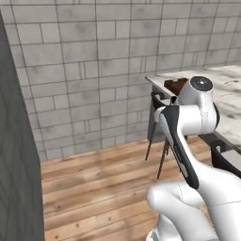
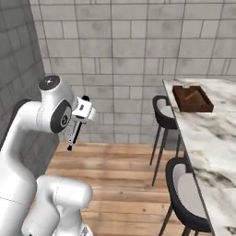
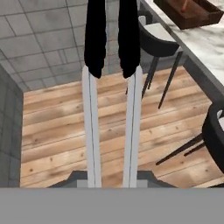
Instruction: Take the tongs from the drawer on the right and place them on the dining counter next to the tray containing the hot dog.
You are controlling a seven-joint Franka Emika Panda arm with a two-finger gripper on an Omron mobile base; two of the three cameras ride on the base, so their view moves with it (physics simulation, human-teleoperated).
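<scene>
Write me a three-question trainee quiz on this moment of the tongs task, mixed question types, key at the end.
1. True or false: the gripper is holding the tongs in the air over the wooden floor.
2. Multiple choice: the tray sits on
A. a stool
B. the dining counter
C. the floor
3. Fill in: the stools tucked along the counter's edge have dark frames and ____ seats.

Key
1. True; the tongs hang from the closed fingers, away from the counter.
2. B, near the counter's far end.
3. Light grey.
</scene>
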